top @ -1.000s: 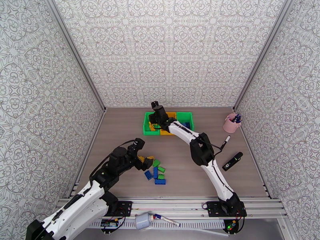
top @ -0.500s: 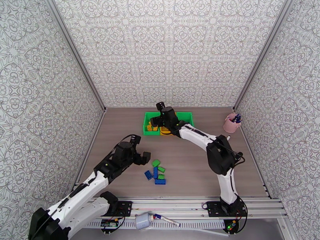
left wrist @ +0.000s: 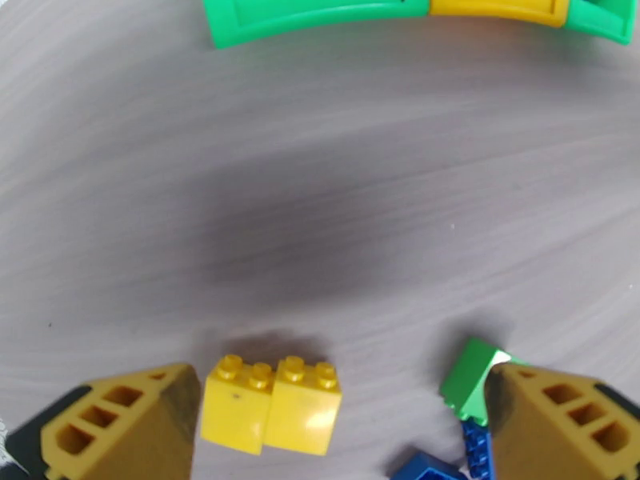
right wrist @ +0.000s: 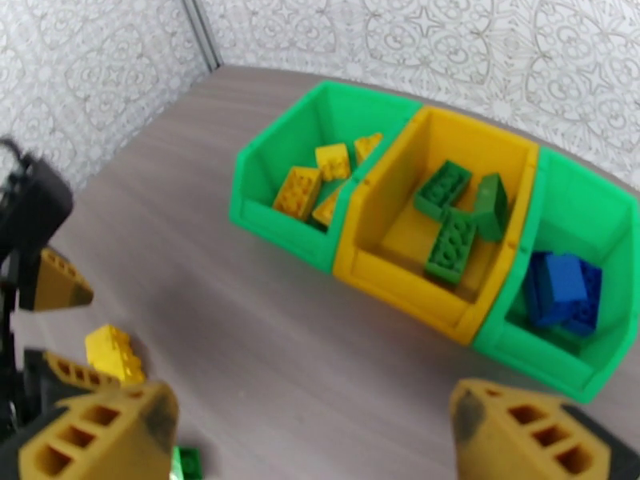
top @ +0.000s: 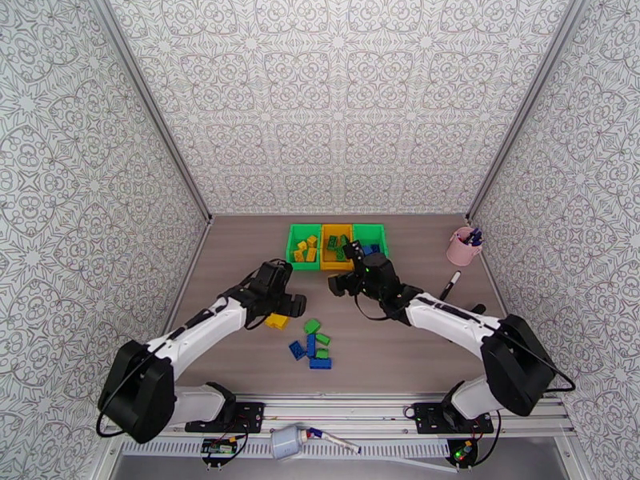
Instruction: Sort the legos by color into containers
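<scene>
The yellow lego (left wrist: 270, 404) is lying on the table (left wrist: 320, 194) with its long axis running across from one finger to the other. Its studs are showing along the edge that faces the containers (left wrist: 320, 10). It is glossy, with a seam down the middle, and I cannot tell whether it is one piece or two.

The left gripper (left wrist: 340, 386) is standing wide over it, holding nothing. One finger (left wrist: 120, 426) is just beside the brick, and the other is sitting by a green lego (left wrist: 472, 378) and a blue lego (left wrist: 478, 450).

From above, the loose legos (top: 314, 346) are clustering near the table's middle. The row of containers (top: 336, 246) is stretching left to right toward the far wall. The left arm is reaching forward and inward at a low slant.

Over to the right gripper (right wrist: 312, 402): it is spread wide and empty, hanging just near of the bins. Its arm is sweeping in from the right with the elbow folded low. Below it, the left green bin (right wrist: 264, 206) is holding yellow bricks (right wrist: 316, 182), the yellow bin (right wrist: 400, 282) green bricks (right wrist: 456, 214), and the right green bin (right wrist: 544, 362) blue bricks (right wrist: 560, 290).
</scene>
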`<state>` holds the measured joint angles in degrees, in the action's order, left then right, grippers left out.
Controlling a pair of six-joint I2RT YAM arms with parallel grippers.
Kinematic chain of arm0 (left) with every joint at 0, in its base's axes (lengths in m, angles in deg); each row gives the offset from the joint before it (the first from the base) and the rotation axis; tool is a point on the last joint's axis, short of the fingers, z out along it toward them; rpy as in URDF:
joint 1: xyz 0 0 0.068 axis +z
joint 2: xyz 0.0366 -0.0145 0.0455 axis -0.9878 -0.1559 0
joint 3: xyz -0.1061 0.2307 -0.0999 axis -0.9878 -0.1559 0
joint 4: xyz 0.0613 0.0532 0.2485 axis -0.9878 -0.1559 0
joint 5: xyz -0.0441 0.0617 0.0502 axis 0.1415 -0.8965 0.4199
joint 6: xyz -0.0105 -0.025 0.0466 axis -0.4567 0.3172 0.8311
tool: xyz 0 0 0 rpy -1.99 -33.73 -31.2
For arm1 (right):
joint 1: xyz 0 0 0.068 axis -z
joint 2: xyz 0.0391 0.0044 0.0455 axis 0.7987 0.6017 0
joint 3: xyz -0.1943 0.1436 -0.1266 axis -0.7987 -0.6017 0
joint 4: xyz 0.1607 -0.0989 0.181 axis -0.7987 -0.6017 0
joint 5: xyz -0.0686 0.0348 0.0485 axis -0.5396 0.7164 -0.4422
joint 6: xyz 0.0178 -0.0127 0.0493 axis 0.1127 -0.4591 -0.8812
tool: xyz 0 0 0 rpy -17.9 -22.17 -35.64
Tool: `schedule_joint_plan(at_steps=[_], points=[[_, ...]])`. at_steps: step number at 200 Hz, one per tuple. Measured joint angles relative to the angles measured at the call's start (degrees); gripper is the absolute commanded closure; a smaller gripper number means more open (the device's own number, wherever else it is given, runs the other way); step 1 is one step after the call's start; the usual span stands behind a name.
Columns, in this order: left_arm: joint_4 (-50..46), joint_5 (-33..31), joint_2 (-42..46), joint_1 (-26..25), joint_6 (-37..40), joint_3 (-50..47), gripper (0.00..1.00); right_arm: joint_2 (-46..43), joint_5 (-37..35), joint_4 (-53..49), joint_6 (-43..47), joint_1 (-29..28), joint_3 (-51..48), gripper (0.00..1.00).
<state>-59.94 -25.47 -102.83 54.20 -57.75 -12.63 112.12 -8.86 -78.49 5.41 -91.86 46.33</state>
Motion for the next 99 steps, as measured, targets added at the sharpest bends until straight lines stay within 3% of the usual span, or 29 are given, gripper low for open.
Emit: schedule_joint_plan(at_steps=[45, 99], points=[[-5.51, 0.04, -7.67, 0.0, 2.47, 4.24, 0.13, -7.5, 0.35, -3.45, 1.36, -0.5, -4.7, 0.06], [-9.68, 0.07, -11.17, -0.48, 3.69, 4.63, 0.26, -8.33, 0.33, -4.72, 1.25, -1.62, -6.27, 0.06]])
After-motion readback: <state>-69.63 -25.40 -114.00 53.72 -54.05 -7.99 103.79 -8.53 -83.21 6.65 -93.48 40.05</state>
